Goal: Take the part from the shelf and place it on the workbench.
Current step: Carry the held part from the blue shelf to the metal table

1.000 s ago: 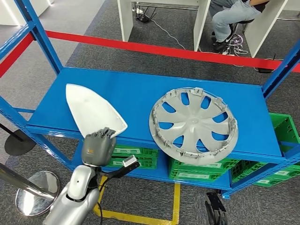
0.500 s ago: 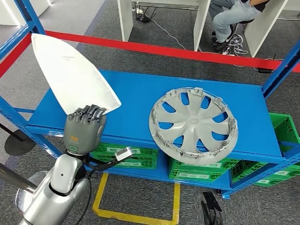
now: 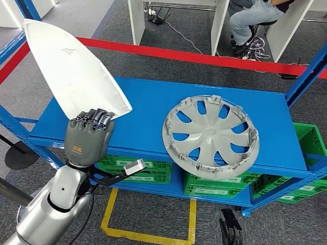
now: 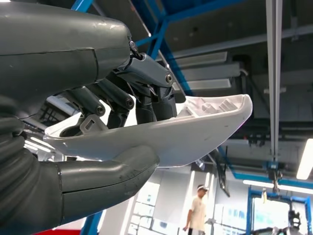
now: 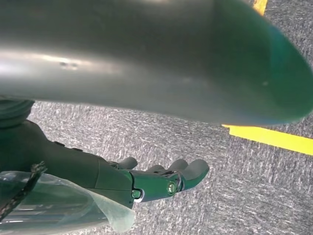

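Observation:
My left hand [image 3: 88, 138] grips the near edge of a white, teardrop-shaped plastic part [image 3: 71, 69] and holds it tilted up above the left end of the blue shelf [image 3: 146, 109]. In the left wrist view the thumb lies under the white part [image 4: 191, 132] and the darker fingers [image 4: 147, 83] press on its ribbed inner side. A grey wheel cover [image 3: 211, 135] lies flat on the shelf's right half, overhanging the front edge. My right hand [image 5: 158, 183] hangs low over the carpet, fingers stretched out and holding nothing; in the head view my right hand [image 3: 231, 229] shows at the bottom edge.
Green crates [image 3: 216, 184] sit on the lower shelf level. Blue uprights [image 3: 42, 35] frame the rack, and a red beam [image 3: 185, 55] runs behind it. A person sits at a white desk [image 3: 216, 15] beyond. Yellow floor tape [image 3: 146, 236] lies below the rack.
My left hand has lifted the white part off the shelf and tipped it upward and to the left. The wheel cover has stayed where it was.

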Motion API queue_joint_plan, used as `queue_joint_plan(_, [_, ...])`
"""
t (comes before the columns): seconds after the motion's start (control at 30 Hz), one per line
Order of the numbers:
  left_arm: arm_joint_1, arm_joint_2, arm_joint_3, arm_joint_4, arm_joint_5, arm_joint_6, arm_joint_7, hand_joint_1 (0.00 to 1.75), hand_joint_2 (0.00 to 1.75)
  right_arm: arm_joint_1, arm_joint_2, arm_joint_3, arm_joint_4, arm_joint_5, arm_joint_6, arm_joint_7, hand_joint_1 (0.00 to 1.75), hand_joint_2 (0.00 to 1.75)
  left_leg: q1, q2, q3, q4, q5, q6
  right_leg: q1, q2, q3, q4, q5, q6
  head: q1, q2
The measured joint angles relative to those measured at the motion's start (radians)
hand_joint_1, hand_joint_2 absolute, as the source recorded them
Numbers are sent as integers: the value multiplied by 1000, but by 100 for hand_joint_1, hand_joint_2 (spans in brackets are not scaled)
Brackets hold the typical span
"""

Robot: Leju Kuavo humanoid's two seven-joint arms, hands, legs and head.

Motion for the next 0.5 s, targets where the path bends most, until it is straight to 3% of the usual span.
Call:
queue_joint_plan(0.2, [-59, 50, -103, -6, 0, -4, 108, 175, 175, 0, 2, 1, 0, -8, -1, -4, 0, 0, 0, 0, 0, 0, 0, 0, 0, 0, 0, 0, 0, 0, 0, 0])
queue_joint_plan(0.5, [-61, 91, -158, -5, 0, 19, 157, 175, 175, 0, 2, 1, 0, -22, -5, -5, 0, 0, 0, 0, 0, 0, 0, 0, 0, 0, 0, 0, 0, 0, 0, 0])
